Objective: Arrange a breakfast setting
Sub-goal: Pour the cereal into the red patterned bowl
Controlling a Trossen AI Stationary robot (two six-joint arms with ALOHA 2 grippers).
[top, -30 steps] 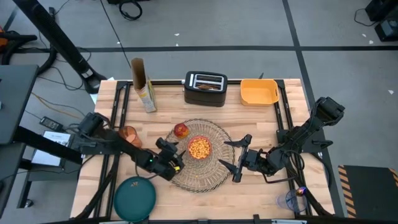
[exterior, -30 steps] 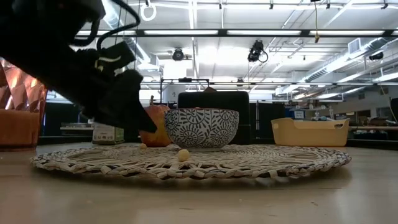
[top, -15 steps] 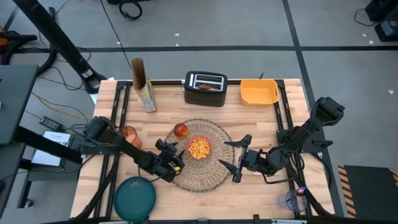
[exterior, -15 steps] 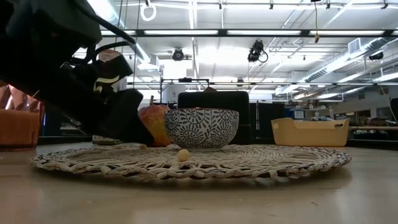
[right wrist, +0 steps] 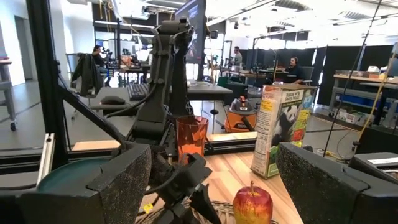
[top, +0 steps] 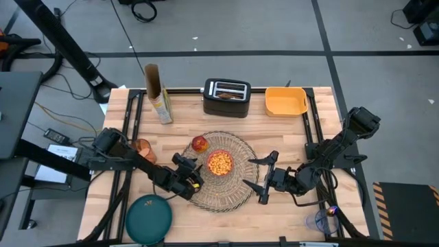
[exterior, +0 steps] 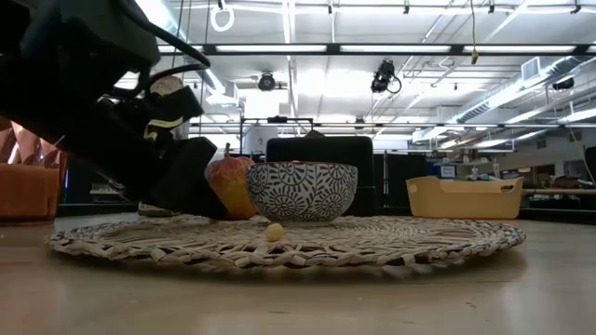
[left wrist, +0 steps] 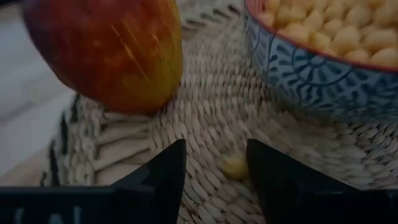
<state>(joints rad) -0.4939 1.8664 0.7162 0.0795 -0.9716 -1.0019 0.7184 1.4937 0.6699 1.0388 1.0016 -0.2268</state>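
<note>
Two grippers flank the bowl on the mat.
Mat (top: 223,180) lies mid-table; plate (top: 149,218) at its near left, off the mat; bowl (top: 219,163) of cereal at mat centre, apple (top: 199,143) just far-left of it. Left gripper (left wrist: 214,171) straddles a stray cereal piece (left wrist: 235,168), jaws parted, not gripping. Right gripper (top: 264,178) hovers at the right edge, jaws spread wide, empty.

2 black jointed arms are seen, each ending in a tool with 2 flat dark fingers; the left tool (top: 191,180) bears yellow markings, and black cables are looped along the right arm (top: 336,152).
</note>
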